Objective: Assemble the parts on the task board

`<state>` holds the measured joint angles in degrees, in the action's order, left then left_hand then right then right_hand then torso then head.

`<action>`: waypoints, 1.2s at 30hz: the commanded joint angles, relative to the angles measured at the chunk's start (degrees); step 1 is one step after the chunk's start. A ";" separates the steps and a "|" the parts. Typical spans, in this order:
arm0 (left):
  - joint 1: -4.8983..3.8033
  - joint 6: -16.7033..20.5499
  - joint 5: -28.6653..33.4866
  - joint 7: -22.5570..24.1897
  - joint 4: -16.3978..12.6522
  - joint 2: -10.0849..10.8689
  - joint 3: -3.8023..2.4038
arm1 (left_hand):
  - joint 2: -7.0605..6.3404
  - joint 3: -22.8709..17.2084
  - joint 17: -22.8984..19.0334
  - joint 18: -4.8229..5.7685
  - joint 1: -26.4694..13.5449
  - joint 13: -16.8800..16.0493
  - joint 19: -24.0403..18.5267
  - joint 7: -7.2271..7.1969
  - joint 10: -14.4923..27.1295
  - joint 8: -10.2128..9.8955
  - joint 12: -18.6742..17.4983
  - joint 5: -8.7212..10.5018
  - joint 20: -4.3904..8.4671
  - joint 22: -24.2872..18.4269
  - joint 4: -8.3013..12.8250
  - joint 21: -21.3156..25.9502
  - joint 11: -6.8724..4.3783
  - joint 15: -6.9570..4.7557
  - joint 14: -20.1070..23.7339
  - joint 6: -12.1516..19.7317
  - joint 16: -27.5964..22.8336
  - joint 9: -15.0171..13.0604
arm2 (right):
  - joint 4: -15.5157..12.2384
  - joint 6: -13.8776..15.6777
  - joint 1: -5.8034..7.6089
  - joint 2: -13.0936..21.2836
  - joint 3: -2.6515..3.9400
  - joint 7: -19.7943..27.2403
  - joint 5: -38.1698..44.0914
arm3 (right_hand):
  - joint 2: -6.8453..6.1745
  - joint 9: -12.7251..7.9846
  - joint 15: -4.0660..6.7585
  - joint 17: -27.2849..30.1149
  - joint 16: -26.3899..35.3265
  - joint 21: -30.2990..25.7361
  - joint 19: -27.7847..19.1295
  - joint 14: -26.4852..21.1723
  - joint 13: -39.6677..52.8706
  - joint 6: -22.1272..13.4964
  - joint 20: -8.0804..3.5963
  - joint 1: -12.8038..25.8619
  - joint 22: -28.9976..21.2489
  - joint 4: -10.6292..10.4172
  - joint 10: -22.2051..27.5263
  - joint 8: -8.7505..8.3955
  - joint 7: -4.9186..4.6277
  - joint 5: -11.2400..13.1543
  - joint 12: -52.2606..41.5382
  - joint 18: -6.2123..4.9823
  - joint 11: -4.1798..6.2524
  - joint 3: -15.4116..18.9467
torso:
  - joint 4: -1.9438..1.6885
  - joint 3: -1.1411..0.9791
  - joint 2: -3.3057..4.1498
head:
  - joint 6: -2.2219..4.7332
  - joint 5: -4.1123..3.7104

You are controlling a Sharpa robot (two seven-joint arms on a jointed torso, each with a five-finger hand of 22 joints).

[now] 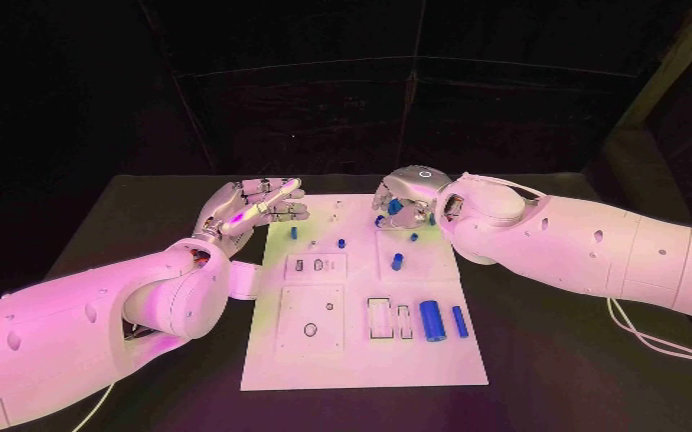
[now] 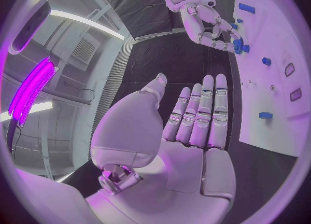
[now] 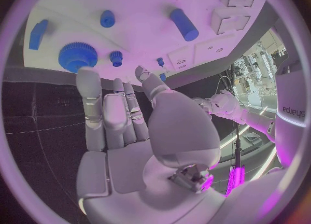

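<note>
The white task board [image 1: 361, 352] lies in the middle of the table. My right hand [image 1: 408, 200] hovers over its far edge with fingers partly curled, fingertips [image 3: 87, 76] right by a blue gear [image 3: 78, 56]; whether they touch it I cannot tell. The same gear [image 2: 240, 45] sits at that hand's fingertips in the left wrist view. My left hand [image 1: 253, 207] is off the board's far left corner, fingers straight and holding nothing. A thick blue cylinder [image 1: 431, 320] and a slim blue one [image 1: 460, 321] lie near the right front.
Small blue pegs [image 1: 397, 261] [image 1: 342, 243] [image 1: 294, 233] stand on the board's far half. Raised white blocks with slots [image 1: 379, 317] and a plate with a hole [image 1: 310, 329] sit nearer the front. Black table [image 1: 577, 372] surrounds the board.
</note>
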<state>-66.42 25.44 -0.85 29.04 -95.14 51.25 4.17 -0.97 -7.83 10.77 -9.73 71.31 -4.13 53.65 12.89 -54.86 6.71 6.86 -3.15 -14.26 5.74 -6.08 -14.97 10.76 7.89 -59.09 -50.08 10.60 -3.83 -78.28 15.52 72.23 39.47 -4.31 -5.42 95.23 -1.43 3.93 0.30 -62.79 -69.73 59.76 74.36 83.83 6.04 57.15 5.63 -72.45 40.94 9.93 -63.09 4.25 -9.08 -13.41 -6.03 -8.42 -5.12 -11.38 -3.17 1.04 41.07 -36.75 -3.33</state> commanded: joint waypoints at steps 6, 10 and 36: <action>-0.11 -2.29 -0.44 -0.44 0.18 -0.13 -0.05 | 0.03 0.46 0.11 -0.79 -0.51 0.10 0.28 0.71 0.13 -0.20 -0.41 -0.05 0.02 -0.10 0.04 0.06 0.07 0.19 0.02 0.32 -0.34 0.07 | 1.56 -2.15 0.17 -1.21 0.07 -2.26 1.97 | -1.05 0.05 -0.52 -2.83 -2.93 3.88 -0.01 2.61 0.34 -0.84 0.19 -0.67 4.28 -1.51 1.66 0.02 0.12 0.12 -1.19 0.78 -0.32 -1.02 | -0.15 0.01 0.36 | -0.14 -0.23; -0.11 -2.59 -0.44 -0.53 0.17 -0.26 -0.05 | 0.07 0.52 0.14 -0.79 -0.54 0.11 0.32 0.70 0.15 -0.22 -0.45 -0.05 0.03 -0.11 0.05 0.07 0.07 0.19 0.03 0.33 -0.36 0.07 | 2.65 -2.67 0.17 -1.76 0.07 -2.35 1.57 | -0.99 0.07 -0.60 -3.15 -3.34 4.48 -0.31 2.49 0.35 -0.91 0.30 -0.91 4.79 -1.98 2.32 0.07 0.11 -0.23 -1.40 0.79 -0.40 -1.49 | -0.29 -0.01 0.40 | -0.34 -0.21; -0.12 -3.37 -0.44 -0.82 0.63 -0.01 -0.05 | 0.41 1.06 0.37 -0.74 -0.86 0.17 0.44 0.76 0.37 -0.47 -0.76 -0.06 0.03 -0.24 0.04 0.21 0.14 0.25 0.17 0.52 -0.64 0.09 | 5.31 -7.70 0.17 -3.43 0.06 -3.18 -1.09 | -0.47 0.20 -0.63 -4.45 -4.95 7.43 -0.53 2.38 0.50 -0.18 0.47 -2.22 8.10 -3.19 2.20 0.55 0.25 0.99 -3.03 1.09 -0.29 -4.54 | -0.36 -0.03 0.83 | -1.85 0.29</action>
<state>-66.43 22.94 -0.93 28.04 -94.46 51.25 4.17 -0.51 -7.19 11.09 -9.73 70.85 -4.04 53.65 12.67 -54.87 6.46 6.41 -3.15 -14.26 5.58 -6.09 -14.97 10.75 7.90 -59.08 -49.86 10.15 -3.79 -72.97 9.13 72.24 36.10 -4.30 -8.52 94.55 -2.02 4.09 0.10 -67.19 -74.46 66.94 73.93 84.04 6.49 56.59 6.06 -74.27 49.01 6.65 -60.79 4.61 -8.90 -12.69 -8.81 -8.44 -5.63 -15.72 -3.52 0.99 41.85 -38.55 -3.07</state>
